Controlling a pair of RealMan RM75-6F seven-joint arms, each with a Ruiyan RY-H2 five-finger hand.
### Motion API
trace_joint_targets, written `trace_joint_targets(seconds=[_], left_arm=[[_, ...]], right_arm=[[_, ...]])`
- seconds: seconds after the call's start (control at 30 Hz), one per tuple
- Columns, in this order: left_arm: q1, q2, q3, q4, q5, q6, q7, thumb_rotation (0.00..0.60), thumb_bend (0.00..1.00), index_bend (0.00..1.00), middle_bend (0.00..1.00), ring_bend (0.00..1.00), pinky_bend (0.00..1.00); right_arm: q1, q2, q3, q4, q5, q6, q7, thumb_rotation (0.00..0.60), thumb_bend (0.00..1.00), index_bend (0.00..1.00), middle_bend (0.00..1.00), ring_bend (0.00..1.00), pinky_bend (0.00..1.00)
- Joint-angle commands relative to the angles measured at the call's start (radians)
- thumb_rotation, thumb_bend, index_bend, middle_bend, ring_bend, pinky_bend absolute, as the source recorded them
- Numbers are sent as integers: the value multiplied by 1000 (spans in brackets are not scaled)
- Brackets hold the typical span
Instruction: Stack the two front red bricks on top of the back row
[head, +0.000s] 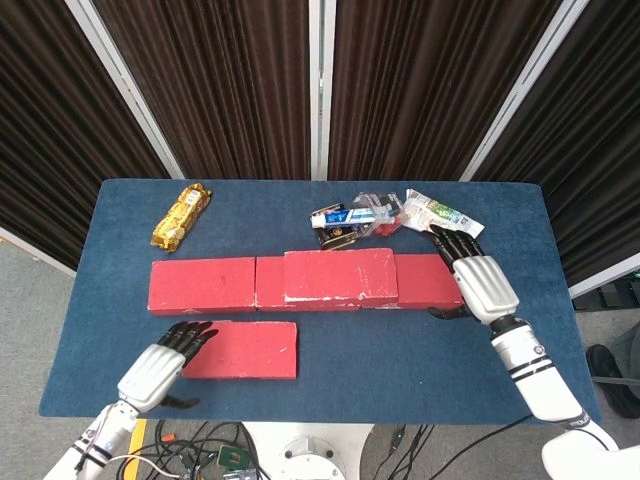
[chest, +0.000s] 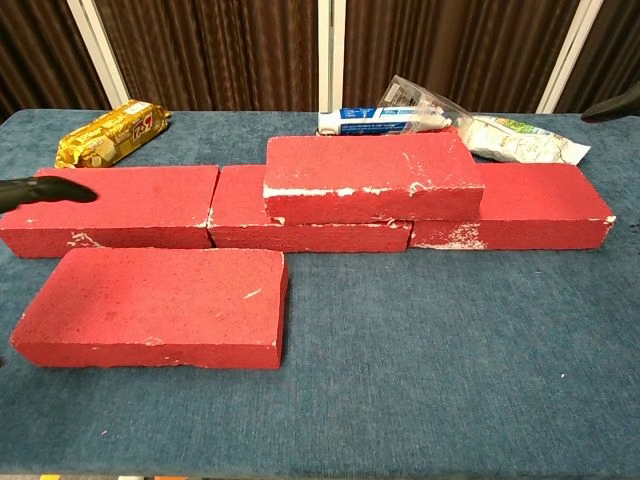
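A back row of red bricks spans the blue table. One red brick lies stacked on top of that row near its middle. Another red brick lies flat in front of the row at the left. My left hand hovers open at this front brick's left end, fingers spread toward it; in the chest view only a dark fingertip shows. My right hand is open above the row's right end, holding nothing.
A gold snack packet lies at the back left. A blue box, a clear bag and a white-green pouch sit behind the row at the right. The table's front edge is close to my left hand.
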Motion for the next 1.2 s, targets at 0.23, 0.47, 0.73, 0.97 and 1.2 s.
trace_joint_targets(seconds=[0.23,0.47,0.73,0.97,1.2], left_arm=[[-127,-180,-99,-76,-321,-161,246,600,50,0,0,0,0],[-189,-281,-132,-41,-484,-149,361,600,47,0,0,0,0],[-223,-309,-146,-2,-575,-111,388,600,48,0,0,0,0],[-254,-291,-140,0,-654,-119,395,600,47,0,0,0,0],[-287,-278,-120,-17,-710,-125,409,600,48,0,0,0,0]], right_arm=[[-61,5,-2,31,-53,23,51,600,0,0,0,0,0],[-100,21,3,50,-89,37,89,600,0,0,0,0,0],[-149,27,-4,40,-173,83,102,600,0,0,0,0,0],[-176,26,-1,44,-209,101,115,600,0,0,0,0,0],[-182,20,11,55,-202,83,121,600,0,0,0,0,0]])
